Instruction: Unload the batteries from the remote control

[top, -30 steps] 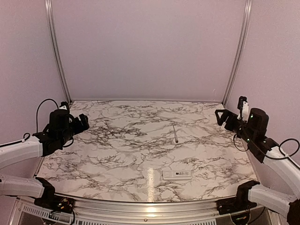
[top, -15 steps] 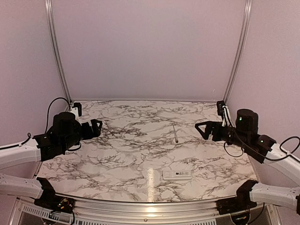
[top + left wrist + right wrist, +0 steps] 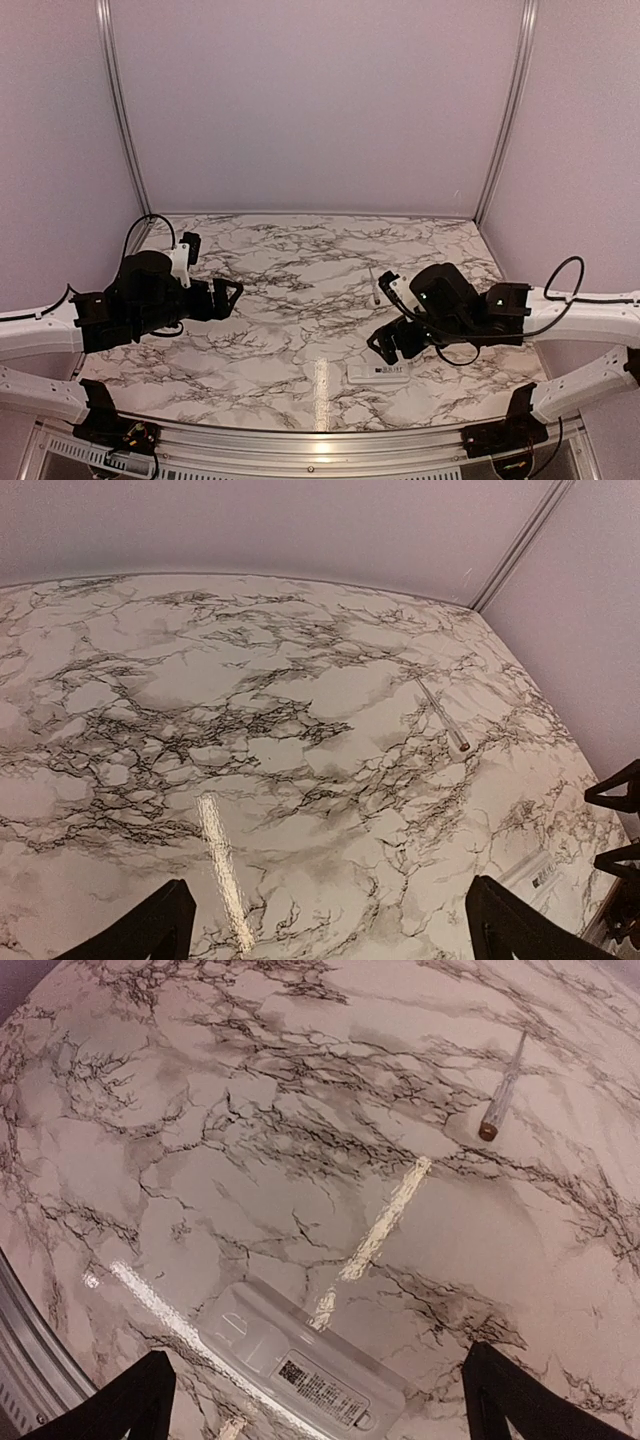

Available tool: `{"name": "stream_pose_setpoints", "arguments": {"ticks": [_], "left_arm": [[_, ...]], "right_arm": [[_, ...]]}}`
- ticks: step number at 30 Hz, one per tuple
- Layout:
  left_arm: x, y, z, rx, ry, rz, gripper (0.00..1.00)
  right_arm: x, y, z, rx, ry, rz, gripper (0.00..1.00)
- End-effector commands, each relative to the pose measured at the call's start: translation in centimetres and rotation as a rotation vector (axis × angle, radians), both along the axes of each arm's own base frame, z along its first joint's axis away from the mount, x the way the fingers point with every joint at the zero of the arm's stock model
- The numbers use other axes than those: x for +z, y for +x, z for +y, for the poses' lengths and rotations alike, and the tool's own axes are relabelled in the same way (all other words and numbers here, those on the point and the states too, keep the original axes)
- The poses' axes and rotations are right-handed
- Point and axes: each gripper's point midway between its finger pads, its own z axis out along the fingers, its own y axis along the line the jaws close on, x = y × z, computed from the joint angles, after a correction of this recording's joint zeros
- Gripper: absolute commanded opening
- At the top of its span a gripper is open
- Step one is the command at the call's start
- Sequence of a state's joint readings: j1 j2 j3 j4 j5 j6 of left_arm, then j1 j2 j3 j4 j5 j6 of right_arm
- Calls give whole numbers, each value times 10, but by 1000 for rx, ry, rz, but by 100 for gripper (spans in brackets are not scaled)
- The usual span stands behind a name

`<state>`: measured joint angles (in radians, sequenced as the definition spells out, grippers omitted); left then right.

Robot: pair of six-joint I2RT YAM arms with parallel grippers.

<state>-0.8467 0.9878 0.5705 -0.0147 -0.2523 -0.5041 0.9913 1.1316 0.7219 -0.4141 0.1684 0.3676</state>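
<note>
Overhead: remote control [image 3: 378, 373] flat near the front edge of the table [image 3: 250, 350], long axis left-right, wide room left and behind. Left gripper [image 3: 232, 298] and right gripper [image 3: 384, 345] both spread.
Left wrist: remote far right.
Right wrist: remote diagonal beneath parted fingers [image 3: 135, 1400]; rod [image 3: 503, 1085] beyond.

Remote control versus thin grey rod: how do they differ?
The remote control is a wide, flat white bar with a label; the thin grey rod is slim, round and brown-tipped. The remote control lies crosswise near the front edge; the thin grey rod lies farther back, pointing towards the rear wall. Both lie flat on the marble table.
</note>
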Motion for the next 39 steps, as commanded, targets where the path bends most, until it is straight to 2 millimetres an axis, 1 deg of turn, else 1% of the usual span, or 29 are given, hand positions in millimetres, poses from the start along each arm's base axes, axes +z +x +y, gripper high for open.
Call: {"name": "stream_pose_setpoints", "arguments": {"ticks": [1, 2, 5, 8, 11, 13, 18, 25, 28, 32, 33, 36, 39], "left_arm": [[0, -6, -6, -45, 31, 9, 99], [1, -7, -5, -44, 32, 7, 99], [2, -7, -3, -36, 35, 0, 99], [2, -6, -3, -38, 41, -3, 99], [1, -5, -4, -41, 44, -5, 99], [1, -5, -5, -46, 47, -5, 99], [-1, -5, -9, -59, 47, -4, 99], [0, -4, -7, -51, 52, -8, 99], [1, -4, -7, -50, 51, -11, 99], [1, -4, -6, -48, 52, -10, 99], [2, -4, -6, -47, 53, -10, 99], [2, -4, -5, -43, 53, -12, 99], [3, -4, -4, -41, 53, -13, 99]], "right_arm": [[-4, -5, 3, 91, -152, 9, 98], [-10, -7, 2, 103, -177, 32, 98], [-23, -6, -2, 76, -241, 70, 99], [-35, -11, 3, 118, -259, 105, 99], [-41, -14, 10, 158, -263, 130, 98], [-46, -12, 10, 156, -303, 148, 95], [-71, -17, 13, 202, -396, 201, 94], [-86, -25, 20, 282, -444, 229, 95], [-89, -23, 20, 283, -467, 236, 95], [-98, -23, 23, 307, -490, 254, 90], [-101, -23, 23, 309, -498, 260, 88], [-109, -26, 23, 321, -515, 280, 77], [-112, -27, 24, 331, -519, 288, 73]]}}
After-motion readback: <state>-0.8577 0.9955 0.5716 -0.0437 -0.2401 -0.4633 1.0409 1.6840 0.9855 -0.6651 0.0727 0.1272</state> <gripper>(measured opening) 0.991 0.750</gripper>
